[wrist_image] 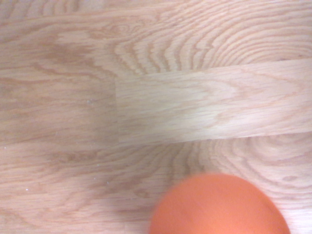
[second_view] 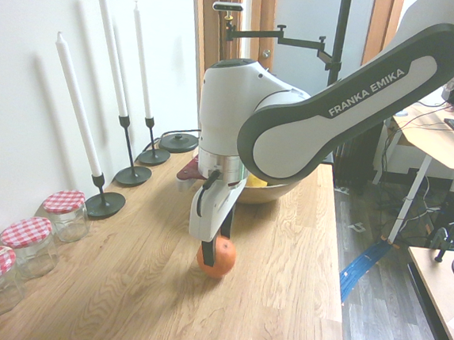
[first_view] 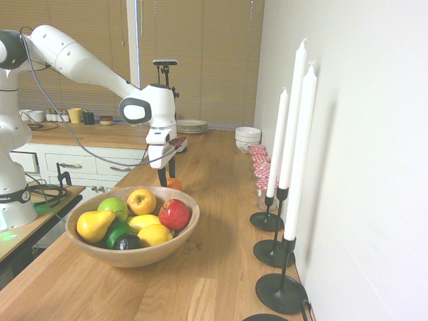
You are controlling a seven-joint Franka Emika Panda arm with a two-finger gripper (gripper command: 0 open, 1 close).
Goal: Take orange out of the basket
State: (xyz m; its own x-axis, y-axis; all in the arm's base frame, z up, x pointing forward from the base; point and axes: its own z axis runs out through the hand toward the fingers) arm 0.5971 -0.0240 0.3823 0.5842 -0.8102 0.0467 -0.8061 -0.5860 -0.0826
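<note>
The orange (second_view: pixel 217 261) sits on the wooden counter outside the basket, touching the wood. My gripper (second_view: pixel 215 247) comes straight down on it, dark fingers (second_view: pixel 206 252) against its sides, shut on it. In the first exterior view only a bit of the orange (first_view: pixel 175 183) peeks out behind the basket's far rim, below the gripper (first_view: pixel 163 179). The basket (first_view: pixel 187 231), a wide wooden bowl, holds an apple, a pear, lemons and other fruit. In the wrist view the orange (wrist_image: pixel 219 207) fills the lower edge over bare wood. Behind the arm, part of the basket (second_view: pixel 279 192) shows.
Three black candlesticks with tall white candles (first_view: pixel 292 134) stand along the wall. Jars with red checked lids (second_view: pixel 64 213) line the wall beyond the orange. White bowls (first_view: pixel 248 137) and plates (first_view: pixel 192 125) are stacked at the counter's far end. The counter edge (second_view: pixel 331 251) drops off beside the arm.
</note>
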